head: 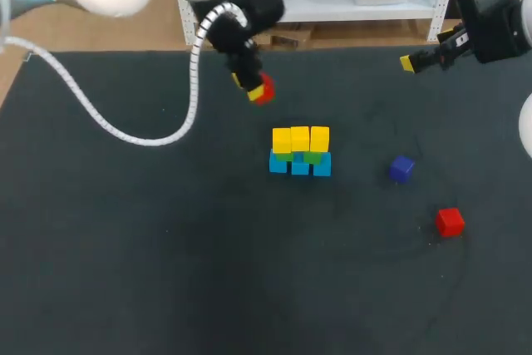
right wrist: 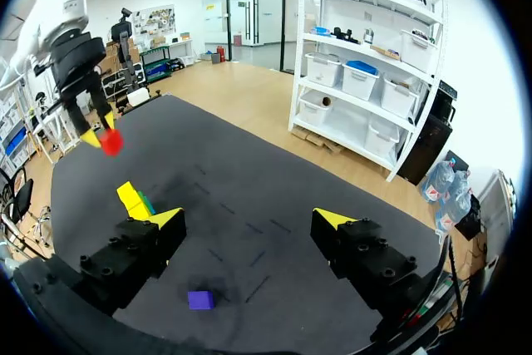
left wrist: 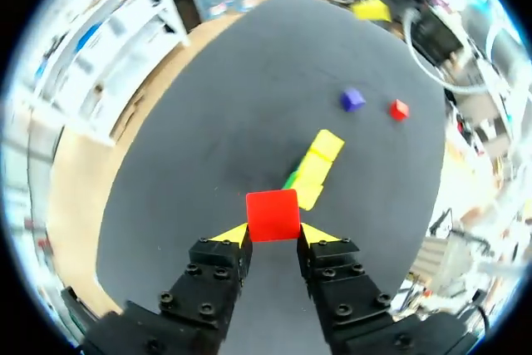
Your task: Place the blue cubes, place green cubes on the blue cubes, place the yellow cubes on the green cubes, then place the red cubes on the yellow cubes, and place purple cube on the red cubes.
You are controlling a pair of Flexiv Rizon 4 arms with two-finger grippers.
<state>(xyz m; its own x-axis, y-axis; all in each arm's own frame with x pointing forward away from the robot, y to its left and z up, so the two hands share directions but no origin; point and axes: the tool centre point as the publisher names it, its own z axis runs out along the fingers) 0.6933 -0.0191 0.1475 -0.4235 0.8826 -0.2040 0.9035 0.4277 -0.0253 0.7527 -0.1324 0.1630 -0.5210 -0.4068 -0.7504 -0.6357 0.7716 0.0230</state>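
Held red cube (head: 263, 90) sits clamped between the yellow fingertips of the left end effector (head: 256, 89), up in the air over the dark worktop (head: 125, 247) and behind the stack in the head view. In the left wrist view one flat face of the cube looks squarely back at the camera, its edges in line with the fingers.

Right of it stands the stack: three blue cubes (head: 300, 165) in a row, green cubes (head: 312, 156) showing on them and yellow cubes (head: 300, 139) on top. The row's long axis runs left to right across the head view.

Further right the purple cube (head: 401, 168) lies alone on the worktop. The loose red cube (head: 450, 222) is near it but apart.

The right end effector (right wrist: 249, 217) hangs over the worktop's back right corner, its fingers spread wide with nothing between them.
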